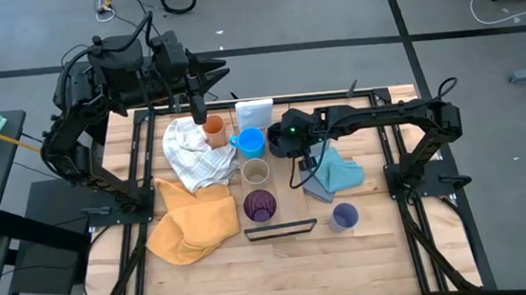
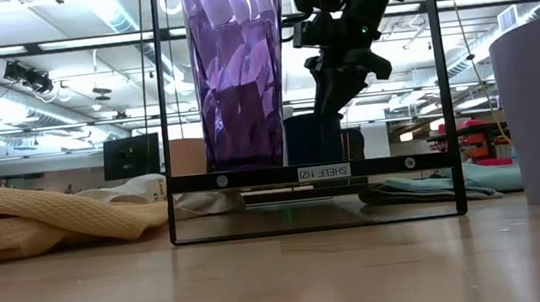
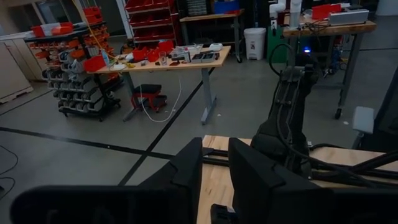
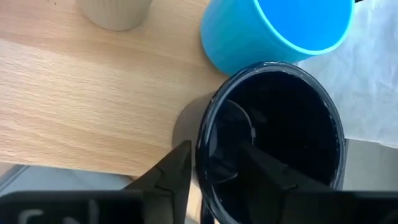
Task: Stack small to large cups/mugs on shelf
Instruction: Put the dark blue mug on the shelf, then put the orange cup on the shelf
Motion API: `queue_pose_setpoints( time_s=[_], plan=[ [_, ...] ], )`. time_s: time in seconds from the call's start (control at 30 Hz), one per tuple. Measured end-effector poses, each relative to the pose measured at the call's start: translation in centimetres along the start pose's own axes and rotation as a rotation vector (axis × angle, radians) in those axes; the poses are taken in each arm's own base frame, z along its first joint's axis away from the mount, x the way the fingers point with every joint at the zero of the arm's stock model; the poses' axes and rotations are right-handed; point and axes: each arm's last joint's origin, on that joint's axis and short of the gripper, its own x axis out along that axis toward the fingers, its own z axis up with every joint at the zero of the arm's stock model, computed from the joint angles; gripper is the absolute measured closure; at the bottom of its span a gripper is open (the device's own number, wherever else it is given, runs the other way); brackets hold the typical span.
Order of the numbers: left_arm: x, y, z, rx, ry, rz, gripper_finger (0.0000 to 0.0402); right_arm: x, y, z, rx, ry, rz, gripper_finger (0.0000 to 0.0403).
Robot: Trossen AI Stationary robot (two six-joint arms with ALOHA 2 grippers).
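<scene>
The right end effector (image 4: 214, 165) straddles the navy mug's (image 4: 273, 143) rim, fingers slightly spread; the mug's base is cut off.

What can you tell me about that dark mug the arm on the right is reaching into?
The navy mug is a glossy, very dark blue round vessel, upright and empty, with a shiny inside. It stands on the pale wooden shelf, close beside the light blue mug. The right gripper straddles its rim, jaws parted, one finger inside and the other outside the wall. No handle shows.
</scene>
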Motion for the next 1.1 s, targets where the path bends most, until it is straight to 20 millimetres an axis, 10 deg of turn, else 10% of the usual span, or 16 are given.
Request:
queue_pose_setpoints(
  time_s=[0.8,1.1],
  plan=[
    [0.0,0.0,0.0,-0.002,0.000,0.000,0.0313,-2.5,-0.2,0.8,0.028,0.054,0.029,0.0267],
    [0.0,0.0,0.0,0.000,0.002,0.000,0.0313,-8.0,2.5,0.7,0.085,0.011,0.057,0.0270]
  ],
)
